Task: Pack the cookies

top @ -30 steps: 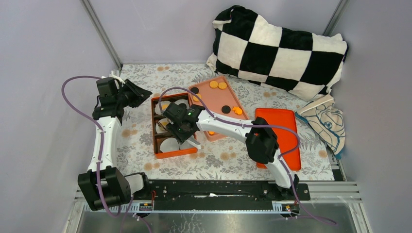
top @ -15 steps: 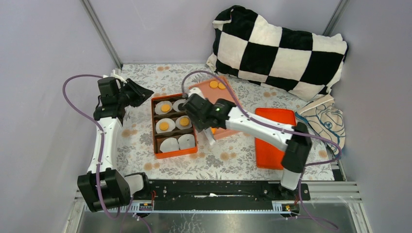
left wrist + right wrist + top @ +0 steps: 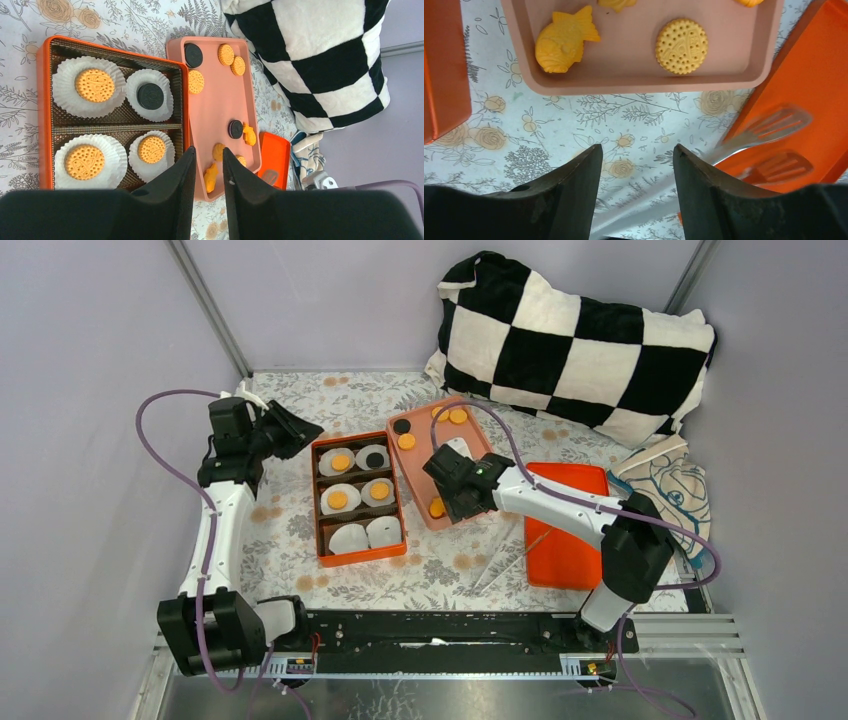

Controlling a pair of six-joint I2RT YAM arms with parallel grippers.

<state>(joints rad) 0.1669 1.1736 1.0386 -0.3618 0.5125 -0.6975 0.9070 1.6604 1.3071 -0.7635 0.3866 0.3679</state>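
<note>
1. The right gripper point(image 3: 634, 150) has its fingers spread wide with nothing between them. It has let go of the tongs it carried a moment ago.
2. The tongs point(image 3: 774, 122) now lie on the flowered cloth point(image 3: 574, 125), tips over the edge of the orange lid point(image 3: 560, 558).
3. The right arm has swung off the box point(image 3: 44, 110) and now hangs at the near end of the pink tray point(image 3: 624, 55), with a fish-shaped cookie point(image 3: 564, 40) just ahead.
4. The box is uncovered again. Four cookies point(image 3: 94, 85) sit in paper cups point(image 3: 350, 538), three golden and one black.
5. More cookies lie loose on the pink tray.
6. The left gripper point(image 3: 206, 152) shows a narrow gap and holds nothing. It hovers by the box's far left corner, barely shifted.
</note>
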